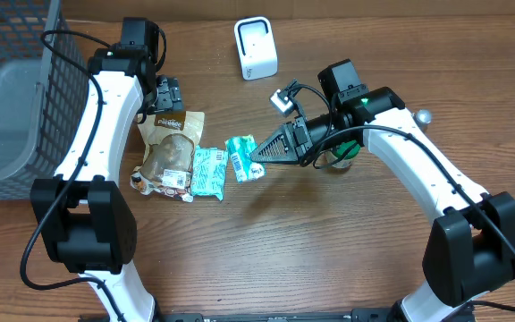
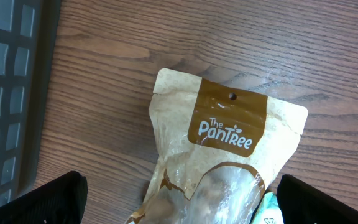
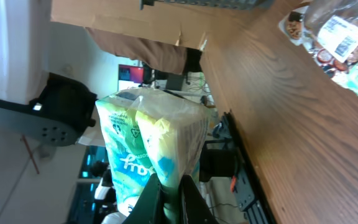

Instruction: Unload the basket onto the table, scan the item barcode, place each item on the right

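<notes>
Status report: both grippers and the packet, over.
Left gripper open over brown pouch. Right gripper shut on green packet, lifted off table. Nothing between packet and white scanner.

A dark wire basket [image 1: 56, 54] stands at the far left corner of the wooden desk [image 1: 329, 259]. Toward the middle, a brown "The PanTree" pouch [image 1: 170, 148] lies flat. A mint-green packet [image 1: 209, 172] lies just beside it, on the side nearer the right edge.
</notes>
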### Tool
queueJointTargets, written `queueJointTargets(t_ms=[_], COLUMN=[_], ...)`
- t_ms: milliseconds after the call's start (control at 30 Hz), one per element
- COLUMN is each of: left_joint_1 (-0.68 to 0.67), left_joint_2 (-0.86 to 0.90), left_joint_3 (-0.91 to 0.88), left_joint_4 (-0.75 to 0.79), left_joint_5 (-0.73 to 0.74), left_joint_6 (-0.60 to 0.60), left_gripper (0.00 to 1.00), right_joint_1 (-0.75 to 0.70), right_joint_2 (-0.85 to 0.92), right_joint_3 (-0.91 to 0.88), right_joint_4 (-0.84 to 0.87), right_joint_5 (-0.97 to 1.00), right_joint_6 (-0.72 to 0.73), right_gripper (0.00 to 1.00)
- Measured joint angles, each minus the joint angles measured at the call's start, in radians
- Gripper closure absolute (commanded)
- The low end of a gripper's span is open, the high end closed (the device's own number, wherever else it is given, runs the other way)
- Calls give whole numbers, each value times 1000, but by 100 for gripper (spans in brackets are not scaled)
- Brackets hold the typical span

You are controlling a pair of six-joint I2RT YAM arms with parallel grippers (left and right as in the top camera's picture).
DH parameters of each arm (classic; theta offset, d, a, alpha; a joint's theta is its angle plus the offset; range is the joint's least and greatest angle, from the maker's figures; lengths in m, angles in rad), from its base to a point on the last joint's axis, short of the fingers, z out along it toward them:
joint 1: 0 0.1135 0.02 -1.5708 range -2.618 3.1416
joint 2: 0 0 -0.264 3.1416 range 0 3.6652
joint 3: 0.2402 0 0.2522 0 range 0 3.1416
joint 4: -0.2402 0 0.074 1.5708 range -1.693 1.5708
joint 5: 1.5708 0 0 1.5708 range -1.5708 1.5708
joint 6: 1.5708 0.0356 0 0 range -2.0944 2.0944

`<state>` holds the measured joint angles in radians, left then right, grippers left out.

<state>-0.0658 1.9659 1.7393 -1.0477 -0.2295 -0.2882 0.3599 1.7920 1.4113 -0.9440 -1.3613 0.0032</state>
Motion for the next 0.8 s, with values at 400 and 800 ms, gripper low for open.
queueJointTargets(t_ms=[400,800], left_joint_1=[0,0], left_joint_2=[0,0], left_joint_3=[0,0], left_joint_4=[0,0], left_joint_5=[0,0], left_joint_6=[0,0], left_gripper=[0,1], right_joint_1=[0,21], right_joint_2=[0,0], right_joint_3=[0,0], right_joint_4=[0,10], right_joint_5=[346,817], right_joint_6=[0,151], right_gripper=[96,96])
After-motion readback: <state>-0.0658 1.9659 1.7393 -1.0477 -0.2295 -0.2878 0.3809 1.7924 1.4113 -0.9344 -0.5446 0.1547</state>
